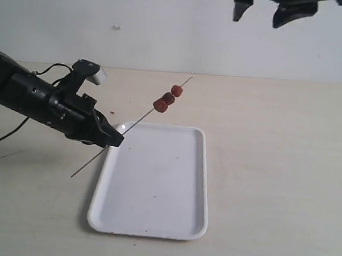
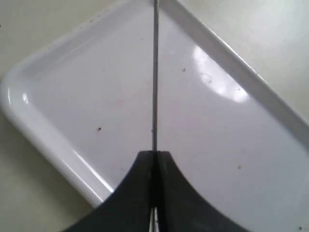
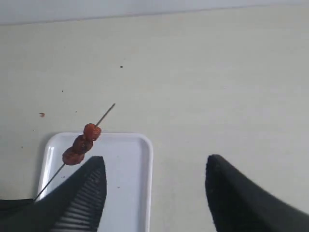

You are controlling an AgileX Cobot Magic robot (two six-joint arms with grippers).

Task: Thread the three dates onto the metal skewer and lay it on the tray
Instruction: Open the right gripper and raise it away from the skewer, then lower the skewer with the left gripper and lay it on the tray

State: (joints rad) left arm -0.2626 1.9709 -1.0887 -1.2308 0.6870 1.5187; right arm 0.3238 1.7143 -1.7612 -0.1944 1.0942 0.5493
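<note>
My left gripper (image 1: 117,140) is shut on the thin metal skewer (image 1: 136,124), which it holds slanted in the air over the white tray's (image 1: 150,228) far left corner. Three reddish-brown dates (image 1: 168,98) sit threaded in a row near the skewer's far tip. In the left wrist view the skewer (image 2: 155,72) runs straight out from between the closed fingers (image 2: 154,154) above the tray (image 2: 43,130). My right gripper (image 1: 258,16) hangs open and empty high at the back right; its view looks down on the dates (image 3: 81,144), the skewer (image 3: 105,114) and the tray (image 3: 130,188).
The tray lies on a pale beige table (image 1: 275,173). A small reddish crumb (image 3: 42,114) lies on the table beyond the tray. A black cable (image 1: 2,138) trails from the left arm.
</note>
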